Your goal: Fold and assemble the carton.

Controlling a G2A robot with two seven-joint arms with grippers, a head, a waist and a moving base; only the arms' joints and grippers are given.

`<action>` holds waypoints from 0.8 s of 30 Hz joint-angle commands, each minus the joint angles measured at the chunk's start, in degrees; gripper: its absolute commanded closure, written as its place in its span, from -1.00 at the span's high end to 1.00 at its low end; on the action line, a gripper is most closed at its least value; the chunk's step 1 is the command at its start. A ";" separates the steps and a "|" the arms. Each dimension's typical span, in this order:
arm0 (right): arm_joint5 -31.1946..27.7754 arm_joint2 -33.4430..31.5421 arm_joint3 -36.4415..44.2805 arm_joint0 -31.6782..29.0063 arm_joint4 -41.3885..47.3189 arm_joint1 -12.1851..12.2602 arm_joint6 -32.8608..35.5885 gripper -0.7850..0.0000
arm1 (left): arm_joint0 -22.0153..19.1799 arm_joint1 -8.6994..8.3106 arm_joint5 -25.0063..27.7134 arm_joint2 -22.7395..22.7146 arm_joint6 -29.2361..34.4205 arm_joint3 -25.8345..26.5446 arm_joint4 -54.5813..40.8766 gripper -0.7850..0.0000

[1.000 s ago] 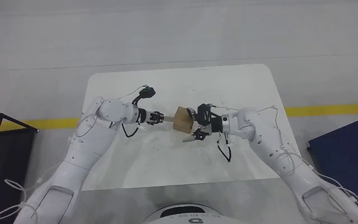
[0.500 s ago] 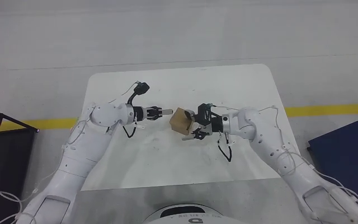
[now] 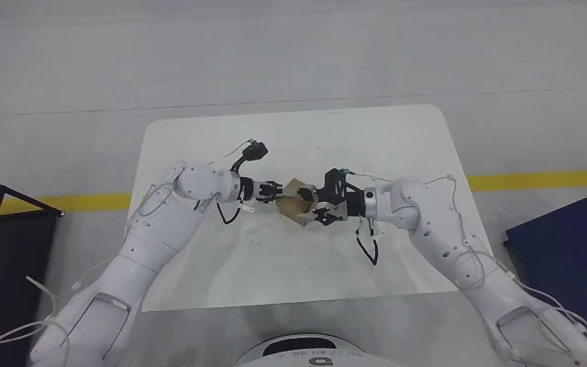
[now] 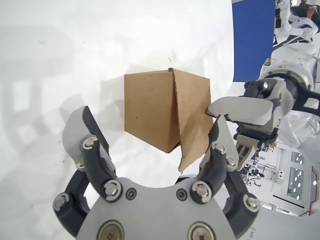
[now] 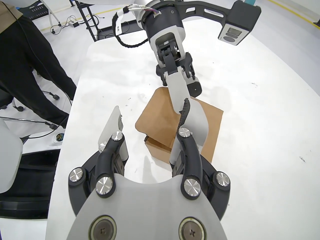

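Note:
A small brown carton (image 3: 295, 196) sits mid-table, partly folded, with one loose flap (image 4: 193, 138) standing out from its side. My left gripper (image 3: 273, 191) is open, and the carton (image 4: 150, 116) lies just beyond its fingertips, the flap close to one finger (image 4: 220, 138). My right gripper (image 3: 316, 204) meets the carton from the opposite side and is open too. One of its fingers (image 5: 193, 121) lies over the carton (image 5: 157, 113), the other finger (image 5: 113, 123) stands clear beside it. The two grippers' fingertips nearly touch above the carton.
The white table (image 3: 385, 147) is bare around the carton, with scuff marks. A black frame (image 3: 18, 206) stands off the table's left edge, and a blue panel (image 4: 250, 38) stands beyond the edge on the right arm's side.
My left gripper has moved in from a short way off to the carton, and its fingers now stand apart. The carton has tipped and shifted slightly. The right gripper stays at the carton.

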State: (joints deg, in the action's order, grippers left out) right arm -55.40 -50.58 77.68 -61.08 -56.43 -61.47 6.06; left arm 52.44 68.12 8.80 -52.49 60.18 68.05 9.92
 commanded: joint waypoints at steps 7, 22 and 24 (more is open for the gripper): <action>2.86 -3.21 4.11 -3.42 -2.17 0.85 -2.16 0.00 | -1.57 0.57 0.22 1.84 0.65 -1.70 0.48 1.00; 12.52 -4.21 13.09 -9.26 -14.35 1.55 -0.33 0.44 | -3.30 1.67 0.77 4.36 0.34 -4.32 -0.19 0.55; 13.39 -4.11 13.37 -9.51 -15.87 1.56 0.15 0.73 | -3.28 1.76 1.30 4.30 0.06 -4.65 -0.94 0.59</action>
State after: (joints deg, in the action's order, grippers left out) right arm -42.39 -54.74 90.93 -70.48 -71.67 -59.91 6.07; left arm 49.15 69.84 9.84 -48.14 60.40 63.58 9.36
